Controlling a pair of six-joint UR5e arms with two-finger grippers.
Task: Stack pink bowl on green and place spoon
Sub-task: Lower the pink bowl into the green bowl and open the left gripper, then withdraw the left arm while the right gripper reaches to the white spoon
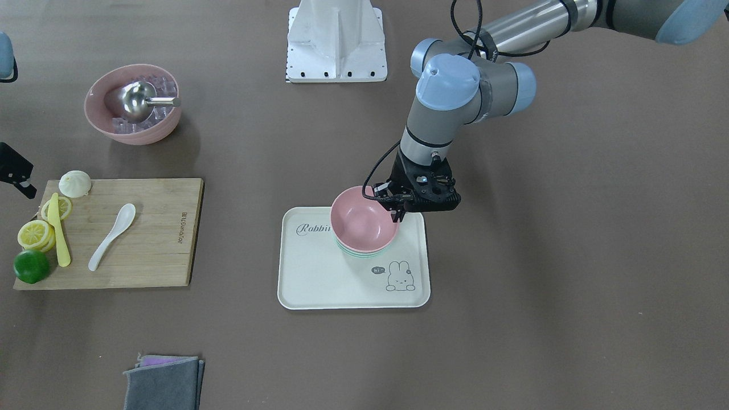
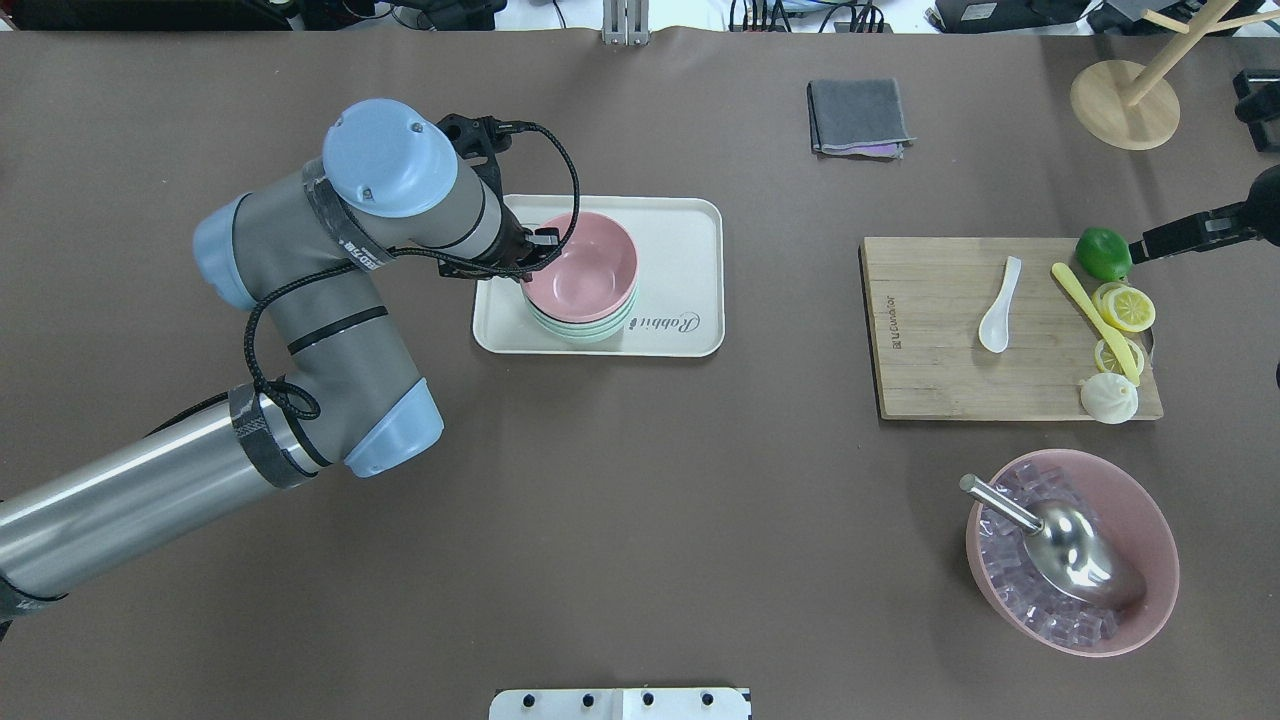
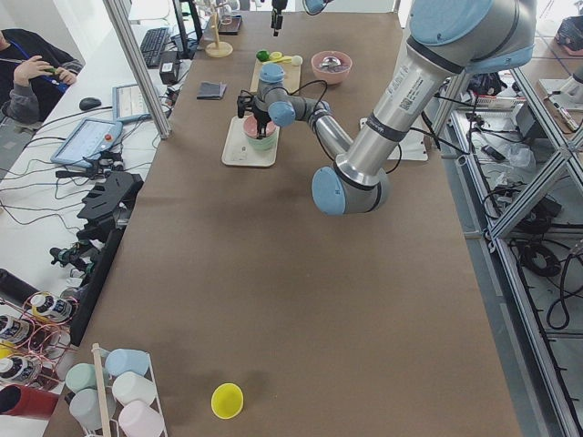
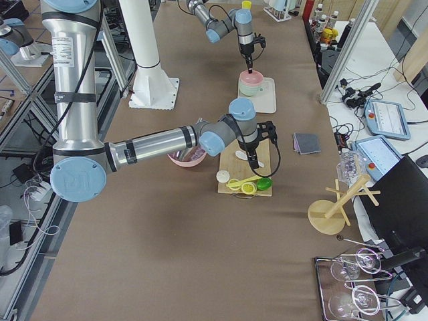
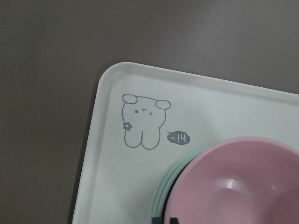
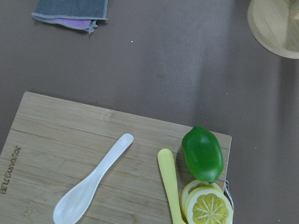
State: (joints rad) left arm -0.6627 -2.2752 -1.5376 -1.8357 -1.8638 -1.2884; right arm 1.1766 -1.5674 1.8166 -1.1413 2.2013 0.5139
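Note:
The pink bowl (image 1: 363, 222) sits nested on the green bowl (image 1: 357, 254) on the white rabbit tray (image 1: 319, 279). My left gripper (image 1: 397, 213) is at the pink bowl's rim on the right side in the front view. Its fingers straddle the rim and look shut on it. In the left wrist view the pink bowl (image 5: 238, 186) and the green rim (image 5: 161, 196) fill the lower right. The white spoon (image 1: 111, 236) lies on the wooden cutting board (image 1: 154, 250). My right gripper (image 2: 1145, 245) hovers over the board's edge near the lime; I cannot tell its state. The spoon (image 6: 91, 186) also shows in the right wrist view.
On the board lie a lime (image 1: 31, 266), lemon slices (image 1: 35, 233), a yellow knife (image 1: 58, 230) and a white bun (image 1: 75, 183). A larger pink bowl of ice with a metal scoop (image 1: 132, 105) stands near the robot. A grey cloth (image 1: 165, 381) and a wooden stand (image 2: 1125, 100) are at the far side.

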